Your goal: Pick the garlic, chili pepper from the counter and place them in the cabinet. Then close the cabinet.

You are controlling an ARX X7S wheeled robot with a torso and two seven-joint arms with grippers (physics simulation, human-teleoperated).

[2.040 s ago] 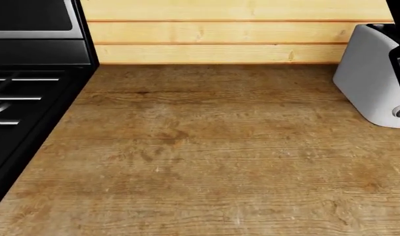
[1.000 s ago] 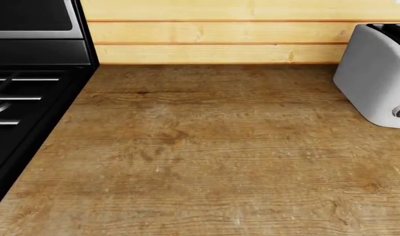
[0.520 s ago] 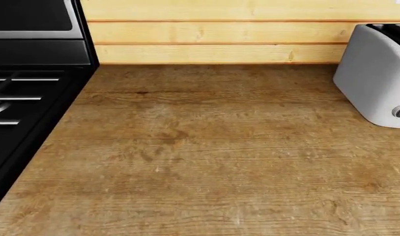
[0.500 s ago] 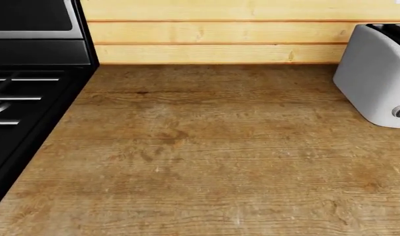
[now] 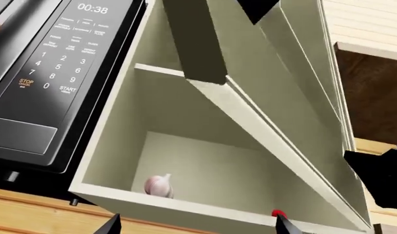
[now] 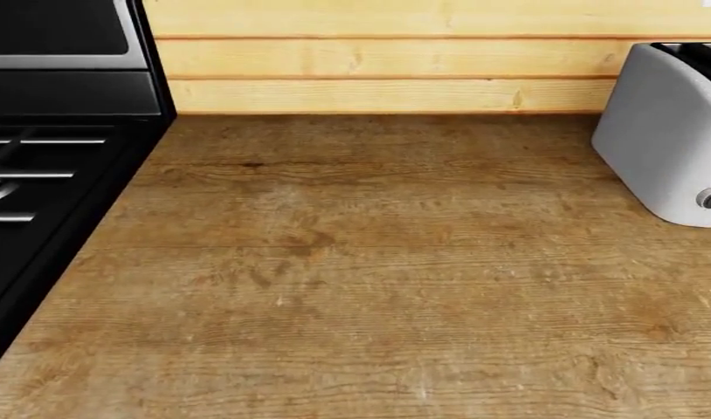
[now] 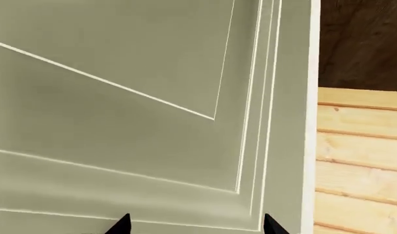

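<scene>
Showing bare counter in head view, toaster at right, stove at left. Cabinet beside microwave, door partly open. Garlic on cabinet floor, chili pepper near front edge. Left gripper wide, empty. Right gripper wide, empty, close to door panel.

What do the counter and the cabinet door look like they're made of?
The brown counter looks like matte wood: grain lines and knots run across it. The pale grey-green cabinet door looks like painted wood or board with a smooth satin finish and routed panel grooves; no grain shows.
</scene>
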